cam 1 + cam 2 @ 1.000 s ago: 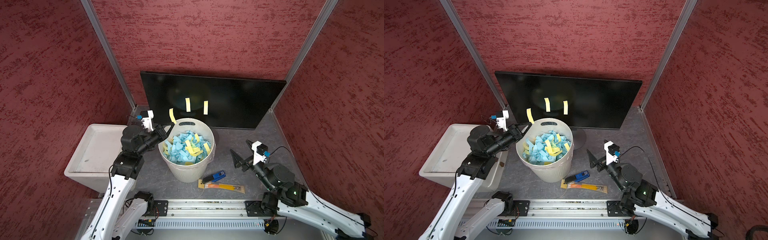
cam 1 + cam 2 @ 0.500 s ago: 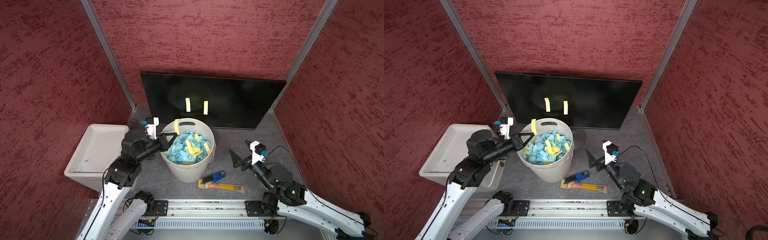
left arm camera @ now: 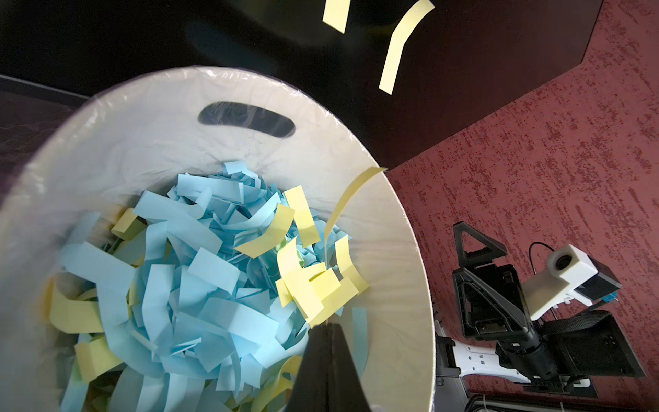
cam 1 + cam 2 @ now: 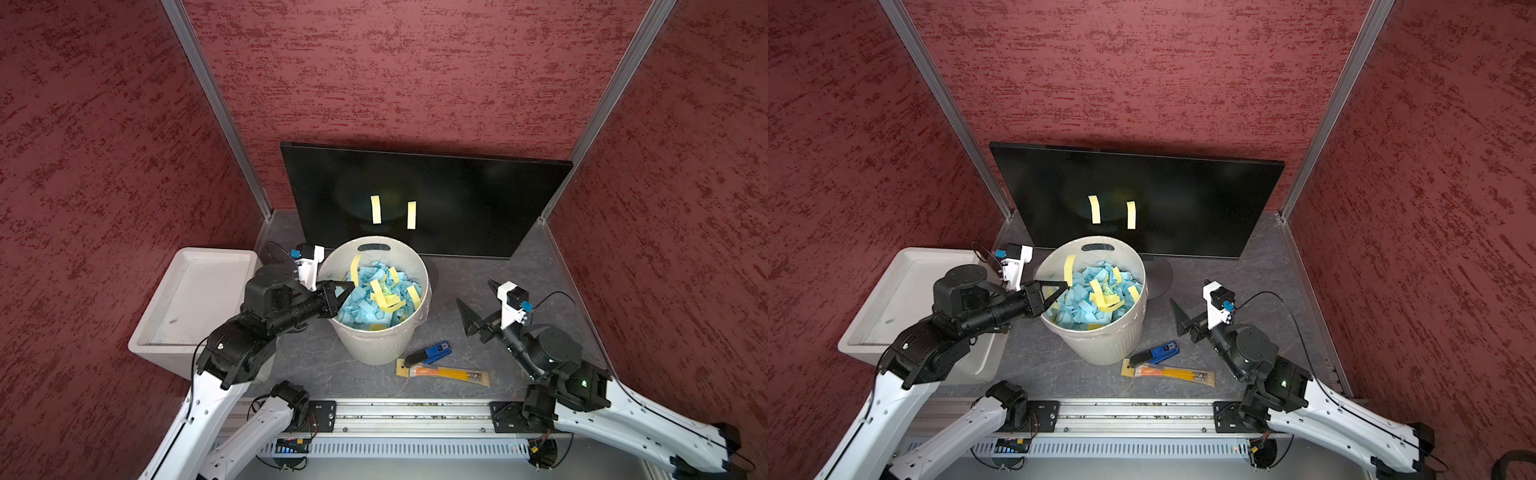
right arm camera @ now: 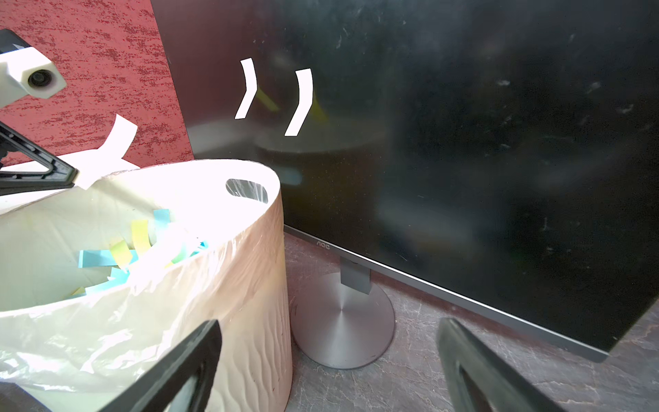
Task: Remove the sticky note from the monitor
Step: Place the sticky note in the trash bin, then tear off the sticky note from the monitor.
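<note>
The left tool (image 4: 350, 286) is clenched on a yellow sticky note (image 4: 355, 266), held over the white bin (image 4: 374, 345) (heaped with strips); on release the adhesive may cling to a jaw, or the curl may drift past the rim; 2 more yellow notes (image 4: 376, 210) sit on the monitor (image 4: 478, 195); the right tool (image 4: 478, 304) gapes idle.

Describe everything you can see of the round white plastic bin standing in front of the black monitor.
The round white plastic bin stands upright on the grey tabletop, just before the black monitor. Its wall is wavy-ribbed and tapers downward; a clear plastic liner folds over the rim, covering an oval handle slot. Blue and yellow paper strips lie heaped inside. The shut left gripper holds a yellow strip over its rim.
</note>
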Available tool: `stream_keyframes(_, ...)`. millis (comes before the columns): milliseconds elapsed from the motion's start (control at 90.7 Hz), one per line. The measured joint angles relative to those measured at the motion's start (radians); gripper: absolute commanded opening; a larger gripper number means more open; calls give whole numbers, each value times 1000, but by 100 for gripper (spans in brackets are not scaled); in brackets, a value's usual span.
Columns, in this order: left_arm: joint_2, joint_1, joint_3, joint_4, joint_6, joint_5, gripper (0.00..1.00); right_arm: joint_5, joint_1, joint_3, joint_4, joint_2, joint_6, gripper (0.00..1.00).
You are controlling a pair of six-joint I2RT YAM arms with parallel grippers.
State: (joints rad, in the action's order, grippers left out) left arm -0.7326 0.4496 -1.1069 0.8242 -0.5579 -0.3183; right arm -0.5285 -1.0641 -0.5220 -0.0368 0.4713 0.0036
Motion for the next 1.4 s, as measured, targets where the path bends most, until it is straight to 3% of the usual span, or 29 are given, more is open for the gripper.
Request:
stream_keyframes(749, -60, 26, -29, -37, 12, 33, 59, 0, 6, 6, 9, 4, 4, 99)
stream_keyframes(1400, -258, -34, -163, -191, 17, -29, 91, 0, 6, 6, 8, -8, 8, 98)
